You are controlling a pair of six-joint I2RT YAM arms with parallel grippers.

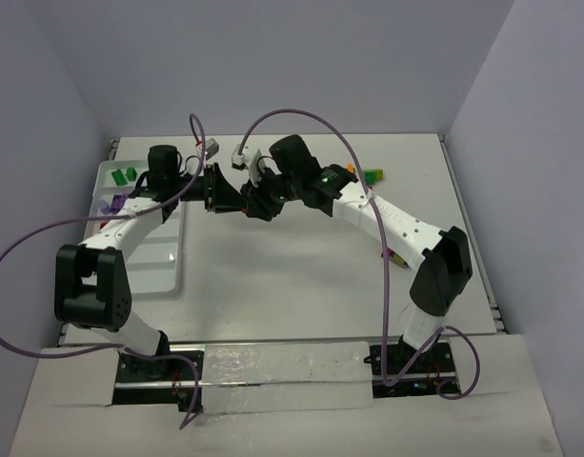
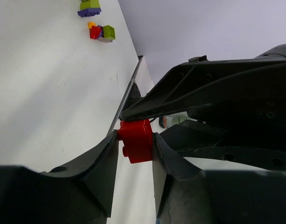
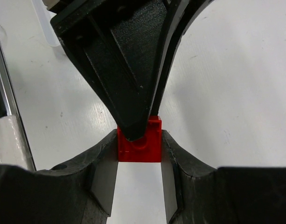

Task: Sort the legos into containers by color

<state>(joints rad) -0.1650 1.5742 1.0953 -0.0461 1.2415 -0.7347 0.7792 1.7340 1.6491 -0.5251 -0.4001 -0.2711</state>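
A red lego (image 2: 136,140) (image 3: 140,148) hangs above the table, held by both grippers at once. My left gripper (image 2: 136,139) has its jaws pressed on the brick's two sides. My right gripper (image 3: 139,140) is shut on the same brick from the opposite direction. In the right wrist view the left gripper's fingers (image 3: 129,84) come down onto the brick's top. From above, the two grippers (image 1: 242,197) meet at the back middle of the table and the brick is hidden. The white container tray (image 1: 168,257) lies at the left with green legos (image 1: 128,174) and purple legos (image 1: 110,203) in it.
Loose legos lie at the back right: a green one (image 1: 372,175) and an orange one (image 1: 353,171). In the left wrist view a small pile of red, lime and purple bricks (image 2: 100,32) sits far off. Another brick (image 1: 398,257) lies by the right arm.
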